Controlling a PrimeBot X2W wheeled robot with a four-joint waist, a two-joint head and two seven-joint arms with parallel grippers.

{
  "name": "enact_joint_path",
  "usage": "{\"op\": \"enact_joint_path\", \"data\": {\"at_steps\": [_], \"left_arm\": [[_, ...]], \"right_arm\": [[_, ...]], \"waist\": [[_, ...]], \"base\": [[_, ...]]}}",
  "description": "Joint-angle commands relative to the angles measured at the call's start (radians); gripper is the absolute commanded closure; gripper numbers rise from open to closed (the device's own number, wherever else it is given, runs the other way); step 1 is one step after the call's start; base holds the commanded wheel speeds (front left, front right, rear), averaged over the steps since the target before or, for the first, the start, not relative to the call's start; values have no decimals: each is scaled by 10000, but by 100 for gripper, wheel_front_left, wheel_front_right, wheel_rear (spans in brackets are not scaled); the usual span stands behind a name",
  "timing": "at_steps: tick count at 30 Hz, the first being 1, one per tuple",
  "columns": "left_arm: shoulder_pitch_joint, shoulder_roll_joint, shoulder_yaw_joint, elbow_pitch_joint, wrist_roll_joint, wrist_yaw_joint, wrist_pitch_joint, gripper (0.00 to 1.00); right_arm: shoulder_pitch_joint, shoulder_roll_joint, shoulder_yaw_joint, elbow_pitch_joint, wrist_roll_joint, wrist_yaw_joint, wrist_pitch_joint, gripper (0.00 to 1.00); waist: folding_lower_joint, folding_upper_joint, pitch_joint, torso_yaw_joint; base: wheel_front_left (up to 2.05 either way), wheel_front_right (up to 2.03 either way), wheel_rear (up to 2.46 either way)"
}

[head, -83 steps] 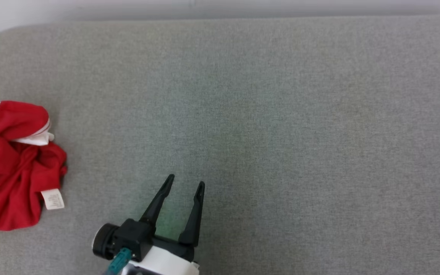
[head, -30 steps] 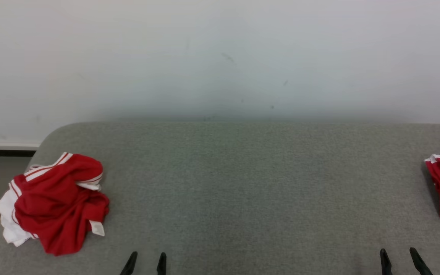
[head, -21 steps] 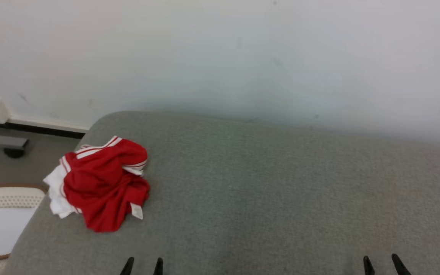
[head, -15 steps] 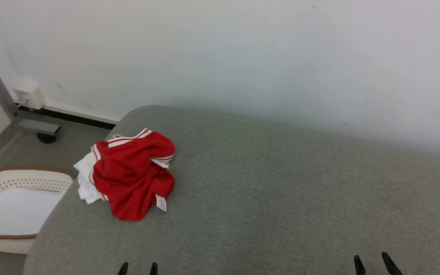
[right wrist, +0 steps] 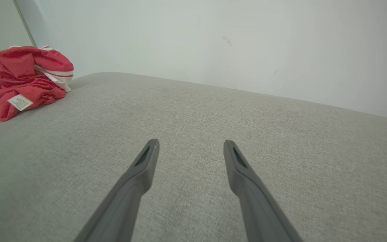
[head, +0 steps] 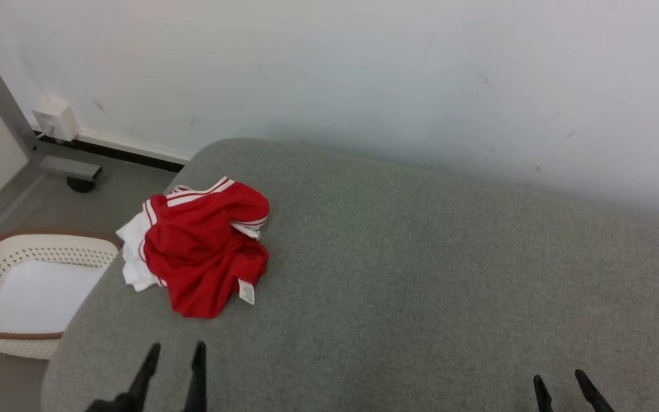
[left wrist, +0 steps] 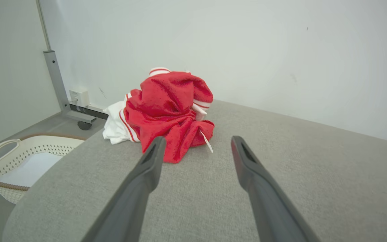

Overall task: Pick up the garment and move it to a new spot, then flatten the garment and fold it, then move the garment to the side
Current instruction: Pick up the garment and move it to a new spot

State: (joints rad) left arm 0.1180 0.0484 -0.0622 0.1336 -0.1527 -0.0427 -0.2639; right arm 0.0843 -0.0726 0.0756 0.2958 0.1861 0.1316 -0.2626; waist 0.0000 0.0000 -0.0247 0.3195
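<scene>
The red garment lies crumpled on the grey pad, far left corner; the left gripper hovers at the pad's near left, fingers apart, empty; the right gripper at its near right, likewise.

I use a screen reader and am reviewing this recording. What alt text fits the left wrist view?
A crumpled red garment with white trim lies near the rounded corner of a grey surface, just beyond the left gripper, whose two dark fingers stand open and empty. A cream basket sits on the floor beside the surface.
</scene>
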Motion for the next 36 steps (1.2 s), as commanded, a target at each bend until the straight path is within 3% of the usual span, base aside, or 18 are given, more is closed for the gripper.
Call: {"op": "enact_joint_path", "data": {"at_steps": [1,9,18,25,33,34,35,36], "left_arm": [[-484,105,198,-78,-86,-44,-5,0],[-3622,940,800,1755,-266,-368,157,0],[-7272,2116,874,3991,-12,-289,2066,0],[-8989,2407,672,5939,-130,-361,3703,0],[-9803,2129,342,7970,-71,-217,4407,0],[-9780,2138,326,8277,-102,-239,4534,53],[-9744,2107,319,8534,-164,-275,4639,96],[-9740,2088,351,8719,-246,-289,4659,100]], "right_arm": [[-195,-187,-53,-63,16,-21,-28,0],[-658,-914,-345,-391,-37,-21,-28,0],[-1230,-1644,-536,-731,-25,-21,-28,0],[-1607,-2136,-499,-947,103,-32,12,0],[-1604,-2430,-597,-887,231,-72,198,0],[-1583,-2413,-586,-867,239,-72,209,0],[-1557,-2395,-580,-840,237,-72,214,0],[-1539,-2356,-586,-826,241,-72,210,0]], "waist": [[0,0,357,-147],[0,0,1955,-460],[0,0,3580,-827],[0,0,4593,-1053],[0,0,5053,-1266],[0,0,5024,-1307],[0,0,4976,-1342],[0,0,4917,-1373]], "base": [[0,0,0],[0,0,0],[0,0,0],[0,0,0],[0,0,0],[0,0,0],[0,0,0],[0,0,0]]}}
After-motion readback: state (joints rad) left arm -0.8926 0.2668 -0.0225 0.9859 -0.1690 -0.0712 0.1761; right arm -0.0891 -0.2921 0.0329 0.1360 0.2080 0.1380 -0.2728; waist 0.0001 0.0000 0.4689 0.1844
